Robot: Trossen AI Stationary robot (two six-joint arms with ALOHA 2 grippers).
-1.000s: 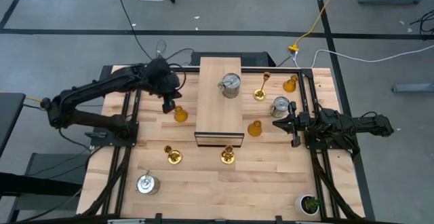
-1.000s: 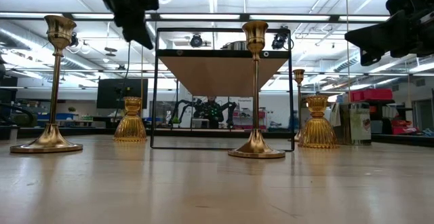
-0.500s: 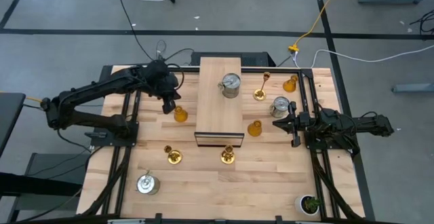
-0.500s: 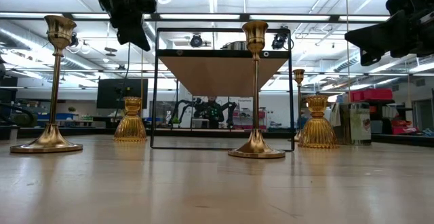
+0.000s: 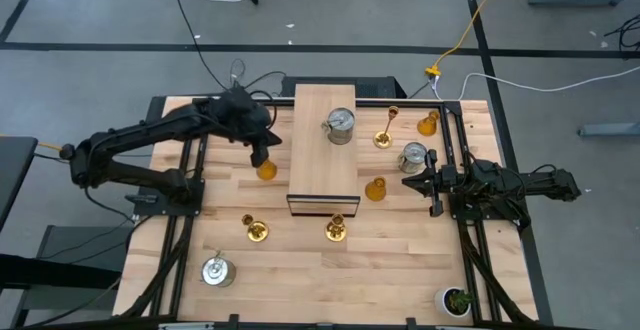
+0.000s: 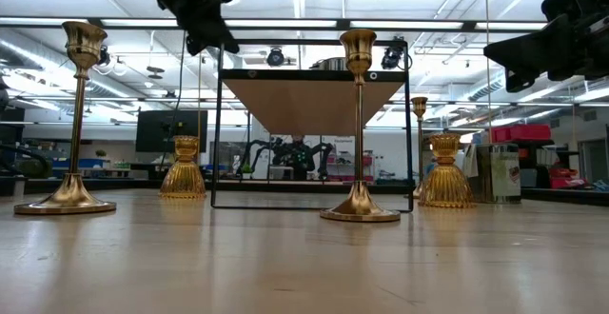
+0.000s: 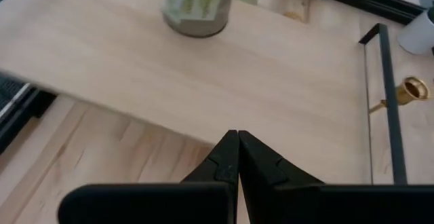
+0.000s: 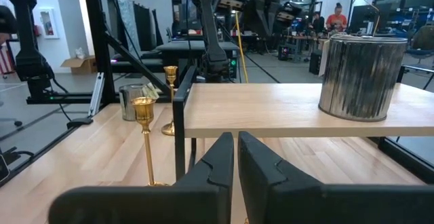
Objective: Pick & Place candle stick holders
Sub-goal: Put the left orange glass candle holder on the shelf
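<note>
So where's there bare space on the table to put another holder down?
Most bare wood lies along the near edge of the table, between the silver can at left and the potted plant at right. The raised shelf is bare in front of its can. It is crowded right of the shelf.

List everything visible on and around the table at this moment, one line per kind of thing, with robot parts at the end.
Raised light wooden shelf on a black frame: one, table centre.
Silver metal cans: three; on the shelf, right of the shelf, front left corner.
Slender gold candlesticks: three; two in front of the shelf, one behind right.
Squat amber holders: three; left of the shelf, right of it, back right.
Small green potted plant: one, front right corner.
Left claw: shut, empty, beside the shelf's left edge.
Right claw: shut, empty, at the right.
</note>
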